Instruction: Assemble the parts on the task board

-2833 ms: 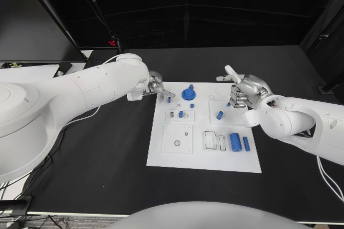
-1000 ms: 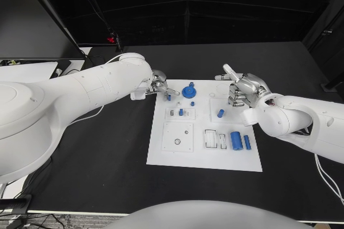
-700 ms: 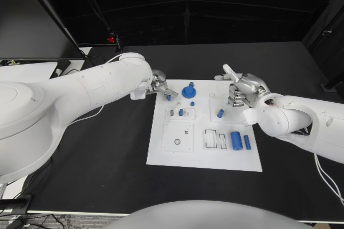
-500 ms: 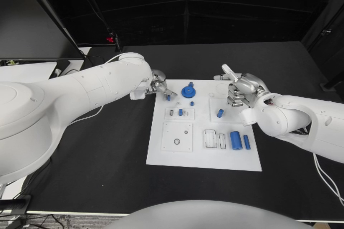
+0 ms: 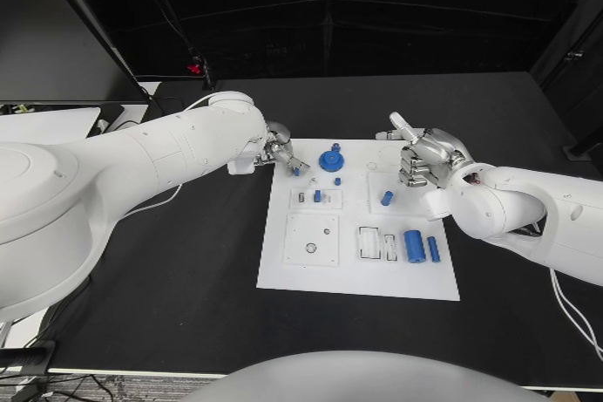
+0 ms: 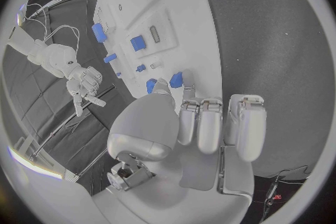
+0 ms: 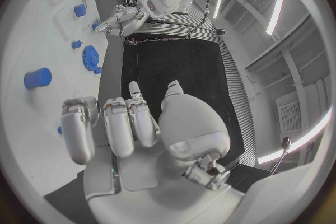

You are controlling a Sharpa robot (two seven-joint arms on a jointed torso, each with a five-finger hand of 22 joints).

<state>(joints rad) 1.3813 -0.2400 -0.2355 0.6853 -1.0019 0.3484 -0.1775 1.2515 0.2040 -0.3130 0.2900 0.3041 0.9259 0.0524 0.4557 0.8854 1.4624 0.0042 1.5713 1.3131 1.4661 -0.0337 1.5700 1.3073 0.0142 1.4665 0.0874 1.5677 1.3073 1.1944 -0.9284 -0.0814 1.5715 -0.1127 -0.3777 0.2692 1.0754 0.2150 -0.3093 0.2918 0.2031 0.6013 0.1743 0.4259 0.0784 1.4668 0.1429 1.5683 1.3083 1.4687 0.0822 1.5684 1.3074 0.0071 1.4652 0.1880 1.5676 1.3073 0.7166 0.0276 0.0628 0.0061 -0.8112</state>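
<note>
- Task board (image 5: 358, 275) lies white at the table's centre, blue gear (image 5: 330, 163) at its 12 o'clock edge, two blue cylinders (image 5: 414, 244) toward 4 o'clock.
- Left hand (image 5: 279, 152) has crept slightly inward at 10 o'clock, pinching a small blue peg (image 5: 294, 169); still just picking it up.
- Right hand (image 5: 425, 158) has barely moved at 2 o'clock, fingers curled, one raised, holding nothing I can see.

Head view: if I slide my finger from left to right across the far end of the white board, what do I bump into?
Left hand → small blue part at its fingers → blue gear → right hand.
</note>
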